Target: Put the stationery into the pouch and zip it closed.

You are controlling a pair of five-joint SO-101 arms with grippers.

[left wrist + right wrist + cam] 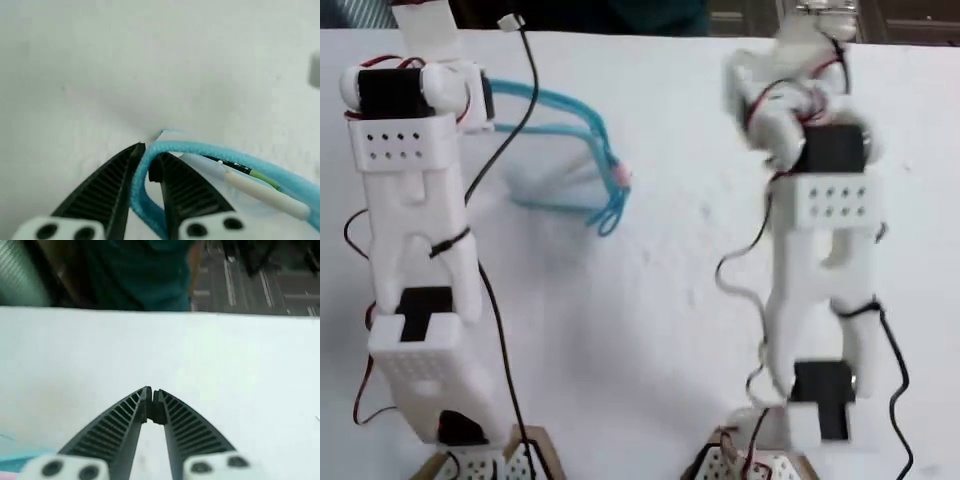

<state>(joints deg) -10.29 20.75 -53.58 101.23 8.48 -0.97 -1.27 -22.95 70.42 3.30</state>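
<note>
Between the left gripper's (148,150) black ribbed fingers (100,192) sits the pouch's blue corded edge (210,151), pinched tight at the tips; the pouch (555,165) itself is clear plastic with blue trim, lying on the white table (660,300) just beside the left arm's wrist, well apart from the right arm; a pink zip pull (620,175) and blue cord loops (608,215) hang at its near corner; through its wall show a white stick-shaped piece (265,195) and a black-and-green one (245,170); the right gripper (152,402) hovers over bare table, fingers pressed together on nothing.
</note>
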